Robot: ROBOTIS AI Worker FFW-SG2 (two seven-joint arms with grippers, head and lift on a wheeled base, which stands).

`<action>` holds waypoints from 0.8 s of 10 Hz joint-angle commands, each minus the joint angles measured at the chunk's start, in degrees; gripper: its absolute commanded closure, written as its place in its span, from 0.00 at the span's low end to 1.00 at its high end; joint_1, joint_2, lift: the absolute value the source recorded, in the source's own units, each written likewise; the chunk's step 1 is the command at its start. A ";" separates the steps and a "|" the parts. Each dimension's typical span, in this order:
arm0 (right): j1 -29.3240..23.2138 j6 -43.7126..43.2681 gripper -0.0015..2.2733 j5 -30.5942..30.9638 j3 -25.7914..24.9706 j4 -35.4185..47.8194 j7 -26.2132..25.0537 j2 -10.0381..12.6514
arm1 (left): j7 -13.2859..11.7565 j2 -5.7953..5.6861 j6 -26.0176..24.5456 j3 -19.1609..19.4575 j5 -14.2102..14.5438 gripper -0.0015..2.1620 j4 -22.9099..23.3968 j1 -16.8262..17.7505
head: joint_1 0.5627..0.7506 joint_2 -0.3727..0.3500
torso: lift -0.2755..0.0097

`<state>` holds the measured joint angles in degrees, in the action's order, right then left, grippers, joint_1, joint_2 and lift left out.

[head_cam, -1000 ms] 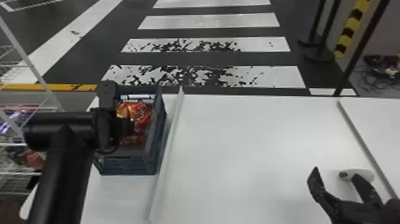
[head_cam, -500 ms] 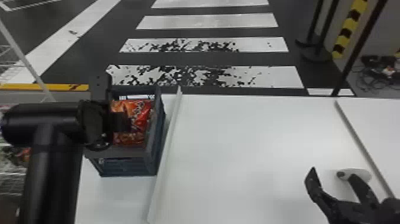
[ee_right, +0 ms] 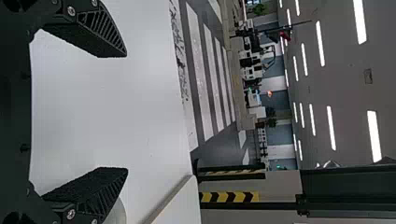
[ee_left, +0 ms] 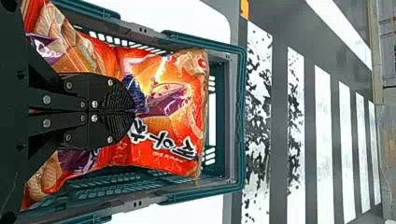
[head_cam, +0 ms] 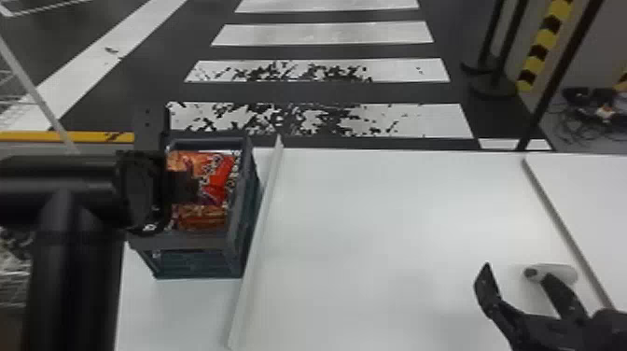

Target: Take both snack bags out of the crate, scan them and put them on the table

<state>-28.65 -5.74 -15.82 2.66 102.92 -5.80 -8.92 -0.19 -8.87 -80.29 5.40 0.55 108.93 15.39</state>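
Note:
In the head view, my left gripper (head_cam: 186, 186) is over the dark crate (head_cam: 196, 242), at a red-orange snack bag (head_cam: 217, 179). In the left wrist view, my left gripper (ee_left: 133, 111) is shut on the middle of the snack bag (ee_left: 173, 135), pinching it narrow, above the green crate (ee_left: 240, 116). I cannot tell whether a second bag lies beneath. My right gripper (head_cam: 518, 275) stands open at the table's right side, its fingers apart in the right wrist view too, where the gripper (ee_right: 126, 112) holds nothing. A pale rounded device, seemingly the scanner (head_cam: 560, 273), lies beside it.
A raised white strip (head_cam: 256, 252) runs along the white table (head_cam: 373, 224), just right of the crate. Another divider (head_cam: 569, 233) lies at the right, past the scanner. Wire shelving (head_cam: 14, 280) stands left of the table.
My left arm has shifted a little left, and the bag in its gripper shows larger and slightly higher at the crate's opening. My right gripper has stayed practically where it was.

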 commanded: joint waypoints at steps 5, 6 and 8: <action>0.00 0.60 0.06 0.26 0.06 0.00 0.00 0.13 | -0.96 0.34 -3.00 -0.39 -0.20 0.99 5.15 0.08 | 0.70 0.64 | 0.63; 0.00 0.60 0.06 0.26 0.06 0.00 0.00 0.30 | -0.96 0.34 -3.52 -0.39 0.07 0.99 6.73 -0.45 | 0.70 0.64 | 0.63; -0.09 0.95 0.06 0.53 0.06 0.00 0.00 0.48 | -0.96 0.78 -4.93 -0.12 0.77 0.99 10.51 -0.19 | 0.70 0.63 | 0.63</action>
<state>-28.67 -4.85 -15.39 2.72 102.92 -5.82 -8.50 -1.14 -8.18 -84.80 5.24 1.22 118.31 15.08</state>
